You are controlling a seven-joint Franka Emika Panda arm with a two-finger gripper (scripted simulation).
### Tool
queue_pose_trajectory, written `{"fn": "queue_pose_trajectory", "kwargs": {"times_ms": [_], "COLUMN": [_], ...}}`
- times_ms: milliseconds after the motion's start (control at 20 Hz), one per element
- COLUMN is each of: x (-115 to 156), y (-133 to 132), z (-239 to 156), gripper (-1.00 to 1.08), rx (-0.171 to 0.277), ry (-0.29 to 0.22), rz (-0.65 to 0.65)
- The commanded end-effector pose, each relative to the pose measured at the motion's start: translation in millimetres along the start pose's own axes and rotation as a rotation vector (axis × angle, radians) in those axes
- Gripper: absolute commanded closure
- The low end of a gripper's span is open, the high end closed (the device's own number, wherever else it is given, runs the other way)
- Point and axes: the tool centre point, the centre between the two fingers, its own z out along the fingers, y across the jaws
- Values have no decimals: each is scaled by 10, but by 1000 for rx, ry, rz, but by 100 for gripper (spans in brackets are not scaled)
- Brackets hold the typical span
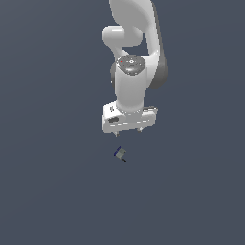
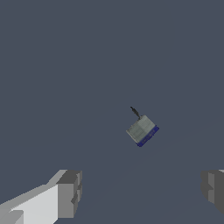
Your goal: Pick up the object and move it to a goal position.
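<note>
The object (image 1: 120, 153) is a tiny grey boxy piece with a dark blue edge and a thin black stub. It lies on the dark floor just below my white gripper (image 1: 129, 132) in the exterior view. The gripper hangs above it, fingers pointing down, open and empty. In the wrist view the object (image 2: 142, 130) lies apart from the gripper (image 2: 142, 192), ahead of the gap between my two grey fingertips (image 2: 70, 192), which stand wide apart.
The white arm (image 1: 131, 52) rises behind the gripper in the exterior view. The floor (image 1: 48, 182) is a plain dark grey-blue surface.
</note>
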Motion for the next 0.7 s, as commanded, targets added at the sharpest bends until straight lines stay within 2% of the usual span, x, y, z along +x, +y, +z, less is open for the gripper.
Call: {"fn": "queue_pose_trajectory", "kwargs": {"times_ms": [0,650], "x": [24,144], "y": [28,181], "z": [87,616], "gripper": [-92,-92], "rx": [-3,-7], "ry": [-3,-19], "rz": [-59,-414]}}
